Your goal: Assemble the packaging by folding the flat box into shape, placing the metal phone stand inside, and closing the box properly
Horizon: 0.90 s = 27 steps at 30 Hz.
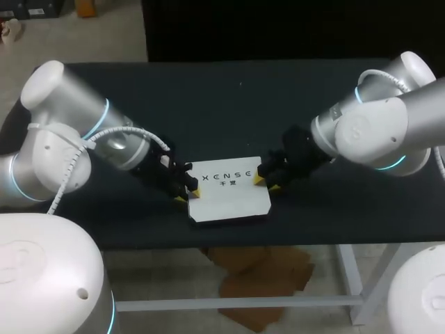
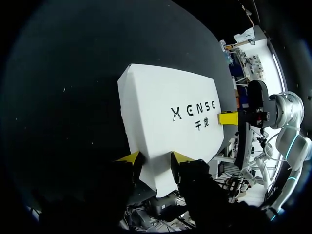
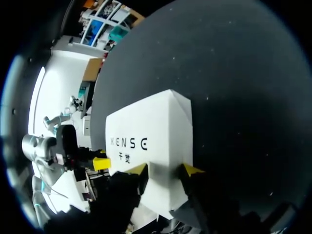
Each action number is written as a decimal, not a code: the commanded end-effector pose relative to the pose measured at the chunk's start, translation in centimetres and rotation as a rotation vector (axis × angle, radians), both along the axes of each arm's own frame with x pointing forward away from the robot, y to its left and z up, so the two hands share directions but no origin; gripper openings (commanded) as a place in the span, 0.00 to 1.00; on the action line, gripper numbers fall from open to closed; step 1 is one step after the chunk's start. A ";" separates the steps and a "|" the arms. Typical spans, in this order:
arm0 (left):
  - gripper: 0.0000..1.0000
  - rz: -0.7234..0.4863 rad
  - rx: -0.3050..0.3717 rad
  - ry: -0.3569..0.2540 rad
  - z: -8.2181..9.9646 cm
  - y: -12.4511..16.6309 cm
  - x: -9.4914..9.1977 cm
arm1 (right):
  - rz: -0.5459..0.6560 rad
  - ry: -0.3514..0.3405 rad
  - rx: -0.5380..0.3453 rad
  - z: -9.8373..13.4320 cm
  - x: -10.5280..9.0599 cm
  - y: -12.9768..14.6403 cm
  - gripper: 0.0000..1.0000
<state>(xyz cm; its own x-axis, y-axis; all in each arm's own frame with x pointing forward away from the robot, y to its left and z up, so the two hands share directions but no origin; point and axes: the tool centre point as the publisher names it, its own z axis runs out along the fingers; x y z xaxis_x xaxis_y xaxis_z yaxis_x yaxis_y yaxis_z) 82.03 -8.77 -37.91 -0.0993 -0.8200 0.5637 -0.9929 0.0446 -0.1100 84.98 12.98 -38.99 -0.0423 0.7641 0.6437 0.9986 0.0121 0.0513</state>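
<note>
Box (image 1: 229, 198) position: flat on the black table (image 1: 208, 104), printed face up, directly between the two grippers. Its long axis runs from one gripper to the other, and its short sides face them. In both wrist views the box shows a top face and a narrow side wall, so it has some height, and it stretches straight ahead of each gripper.

Left gripper (image 1: 189, 188): it is set at the short side of the box nearest it. In the left wrist view the yellow fingertips (image 2: 130, 159) stand a moderate gap apart. The near end of the box fills that gap, and both tips lie against white card. The gripper is therefore closed onto the box at a medium opening.

Right gripper (image 1: 267, 183): it is set at the opposite short side and mirrors the first. In the right wrist view its fingertips (image 3: 187, 169) are spread to a similar width, with the box's near end held between them and in contact on both sides.

Each gripper also appears past the far end of the box in the other arm's wrist view.

Left arm (image 1: 83, 139): it enters from the left, with the forearm sloping down and inward to the box.

Right arm (image 1: 375, 125): it enters from the right and slopes down and inward in the same manner. The two wrists face each other across the box.
</note>
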 end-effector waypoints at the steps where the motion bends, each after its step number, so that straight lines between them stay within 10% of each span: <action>1: 0.41 -0.010 -0.012 0.011 -0.4 -1.1 0.5 | 0.014 0.016 0.020 -0.5 0.2 1.0 0.47; 27: 0.40 -0.058 -0.063 0.112 0.8 -1.3 1.1 | 0.041 0.168 0.046 0.5 0.4 1.2 0.46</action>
